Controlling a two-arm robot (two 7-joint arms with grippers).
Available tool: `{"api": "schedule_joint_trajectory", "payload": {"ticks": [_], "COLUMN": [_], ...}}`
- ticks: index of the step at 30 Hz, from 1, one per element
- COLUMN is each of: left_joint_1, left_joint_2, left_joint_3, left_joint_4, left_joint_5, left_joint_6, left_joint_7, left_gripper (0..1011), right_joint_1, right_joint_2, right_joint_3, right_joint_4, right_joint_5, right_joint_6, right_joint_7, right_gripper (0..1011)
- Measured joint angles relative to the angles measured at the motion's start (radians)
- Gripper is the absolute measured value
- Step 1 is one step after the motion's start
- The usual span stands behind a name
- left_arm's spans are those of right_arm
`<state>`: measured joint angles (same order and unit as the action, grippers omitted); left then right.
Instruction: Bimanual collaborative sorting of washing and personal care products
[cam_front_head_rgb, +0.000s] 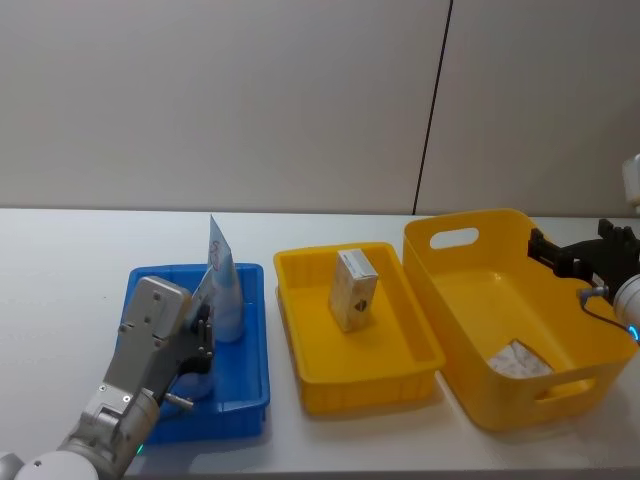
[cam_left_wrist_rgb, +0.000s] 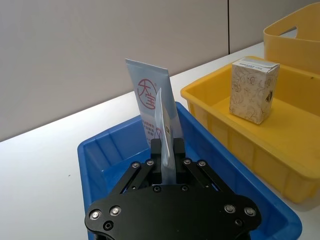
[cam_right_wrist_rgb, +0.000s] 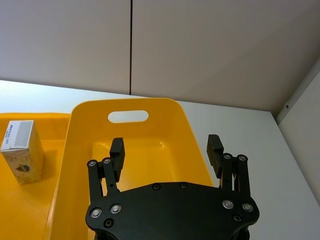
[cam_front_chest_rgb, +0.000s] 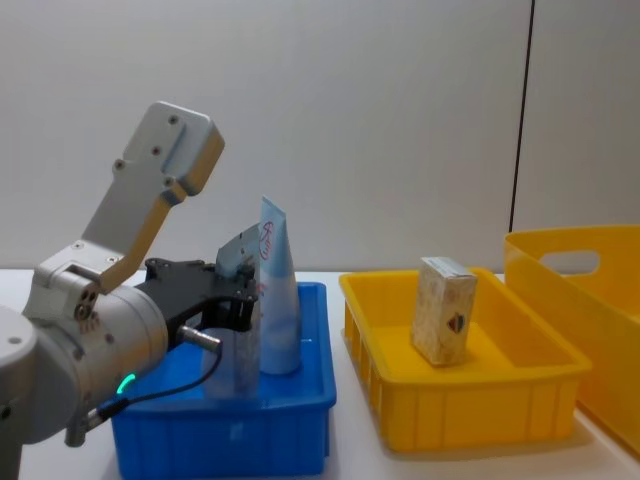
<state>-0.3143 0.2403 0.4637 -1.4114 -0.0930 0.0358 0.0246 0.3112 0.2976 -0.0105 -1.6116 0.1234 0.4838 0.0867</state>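
- While the L arm reaches in low at the near left of the white table, L gripper sits above the blue tray. Its fingers are clamped tight on a pale tube, approx. upright & seen edge-on in the left wrist view.
- Just behind it, logo tube (red mark on its front) stands in the same tray, crimped end up, wide end down. Touching the pale tube or not – can't tell.
- Just beside the blue tray, to robot's right: shallow yellow tray. One beige marbled carton stands upright near its middle, apart from the walls.
- Further right & reaching farther back: deep yellow bin w/ handle slots in its ends. A white crumpled packet lies flat on its floor, at the end nearer the robot.
- R gripper hangs above the bin's far right rim, fingers spread wide apart.
- Farthest back: plain grey wall panels w/ a dark vertical seam.
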Motion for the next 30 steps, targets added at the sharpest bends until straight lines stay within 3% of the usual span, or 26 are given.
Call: {"api": "schedule_joint_trajectory", "payload": {"ticks": [21, 30], "left_joint_1": [0.0, -0.006], "left_joint_2": [0.0, 0.006], "left_joint_3": [-0.001, -0.003], "left_joint_4": [-0.002, -0.027], "left_joint_5": [0.003, 0.024], "left_joint_6": [0.002, 0.029], "left_joint_7": [0.0, 0.003], "left_gripper": [123, 123], "right_joint_1": [0.0, 0.0], "right_joint_2": [0.0, 0.0], "right_joint_3": [0.0, 0.0], "right_joint_4": [0.0, 0.0], "right_joint_5": [0.0, 0.0], "right_joint_6": [0.0, 0.0], "right_joint_7": [0.0, 0.0], "right_gripper": [1001, 1000]}}
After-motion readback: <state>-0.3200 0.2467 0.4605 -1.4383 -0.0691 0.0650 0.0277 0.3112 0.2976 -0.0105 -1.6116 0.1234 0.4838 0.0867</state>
